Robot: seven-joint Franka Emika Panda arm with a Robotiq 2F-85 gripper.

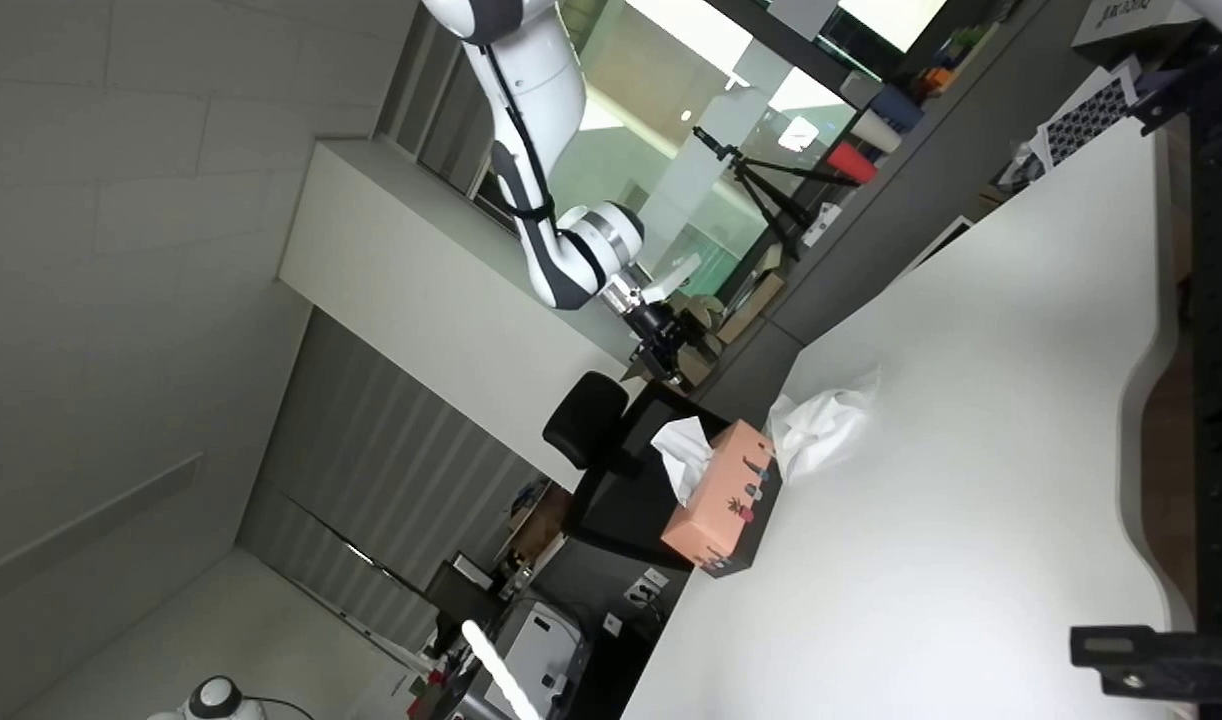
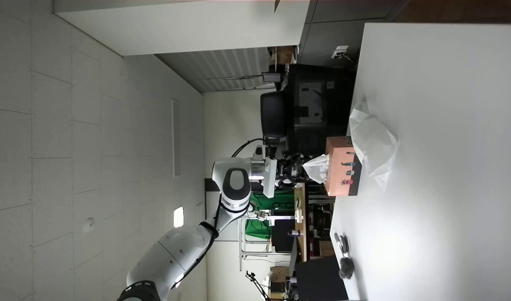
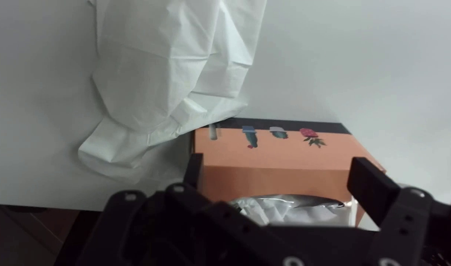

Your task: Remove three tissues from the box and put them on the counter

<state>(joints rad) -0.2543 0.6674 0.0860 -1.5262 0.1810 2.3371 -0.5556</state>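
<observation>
Tissue box (image 3: 281, 151): on the tabletop (image 1: 971, 480) near its edge, long axis running the same way the jaws part, by the wrist view.
Tuft (image 1: 683, 455): standing out of the slot (image 3: 314, 201), below the jaws and apart from them in an exterior view.
Jaws: spread wide, holding nothing, one side toward each end of the box.
Loose tissue (image 2: 374, 144): crumpled on the tabletop beside the box; sheets cannot be counted.
Coming move, as judged: down over the tuft, closing lengthwise along the slot; lowered this wide, the jaws may strike the box's top.
</observation>
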